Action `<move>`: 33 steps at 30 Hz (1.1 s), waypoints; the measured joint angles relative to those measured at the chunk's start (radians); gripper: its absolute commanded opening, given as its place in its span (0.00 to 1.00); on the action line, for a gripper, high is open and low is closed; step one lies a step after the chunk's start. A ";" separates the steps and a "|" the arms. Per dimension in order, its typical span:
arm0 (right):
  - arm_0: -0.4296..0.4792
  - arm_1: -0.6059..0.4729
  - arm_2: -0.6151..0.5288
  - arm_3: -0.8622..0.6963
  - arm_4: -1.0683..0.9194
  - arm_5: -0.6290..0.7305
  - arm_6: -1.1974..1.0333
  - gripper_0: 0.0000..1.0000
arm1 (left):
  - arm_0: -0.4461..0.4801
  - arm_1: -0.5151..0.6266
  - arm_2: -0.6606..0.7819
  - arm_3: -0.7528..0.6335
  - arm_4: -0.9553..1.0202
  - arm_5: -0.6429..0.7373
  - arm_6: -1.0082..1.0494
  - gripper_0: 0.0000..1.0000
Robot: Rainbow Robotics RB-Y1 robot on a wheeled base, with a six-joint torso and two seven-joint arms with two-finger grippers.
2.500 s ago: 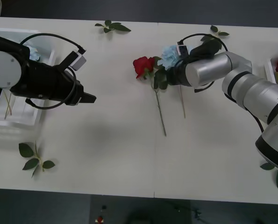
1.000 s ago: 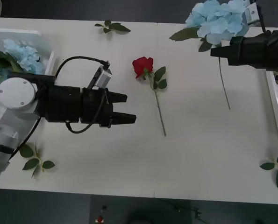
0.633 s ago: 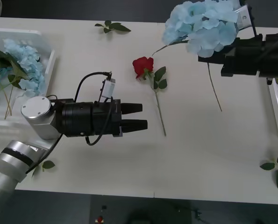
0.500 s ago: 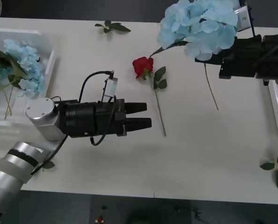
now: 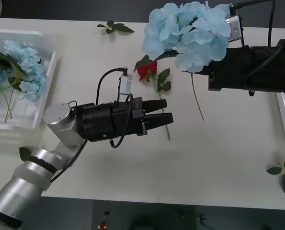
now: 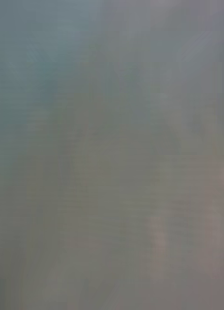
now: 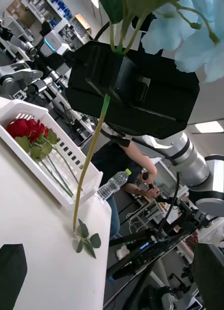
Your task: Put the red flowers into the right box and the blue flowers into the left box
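Front view: a pale blue flower point(image 5: 188, 33) is being held above the white counter point(image 5: 219, 153) by the right hand point(image 5: 214, 74), which is clamped on its stem just below the bloom; the stem is hanging down toward the counter. The left hand point(image 5: 162, 111), black fingers wide apart and holding nothing, is being pointed toward that flower, which lies up and to its right. One red flower point(image 5: 148, 70) is lying on the counter between them, its stem running toward the robot. Other blue flowers point(image 5: 22, 62) are lying in the left box point(image 5: 37, 120).

Right wrist view: nothing can be made out.

Left wrist view: the hanging stem is being seen directly ahead, roughly upright, nearer than the right box point(image 7: 63, 193) holding red flowers.
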 measured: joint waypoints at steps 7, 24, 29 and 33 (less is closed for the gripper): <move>-0.033 0.049 0.008 0.000 0.000 0.017 -0.019 0.00 | 0.000 -0.018 0.000 0.000 0.000 -0.031 0.000 1.00; -0.120 0.076 0.059 0.000 0.012 -0.001 -0.187 0.00 | -0.022 -0.053 0.000 0.000 -0.031 -0.049 0.000 0.79; -0.127 0.101 0.078 0.002 0.012 -0.001 -0.196 0.00 | -0.057 -0.053 0.000 0.000 -0.031 -0.058 0.000 0.56; -0.148 0.111 0.101 0.012 0.012 -0.001 -0.197 0.00 | -0.077 -0.053 0.000 0.000 -0.032 -0.082 0.000 0.00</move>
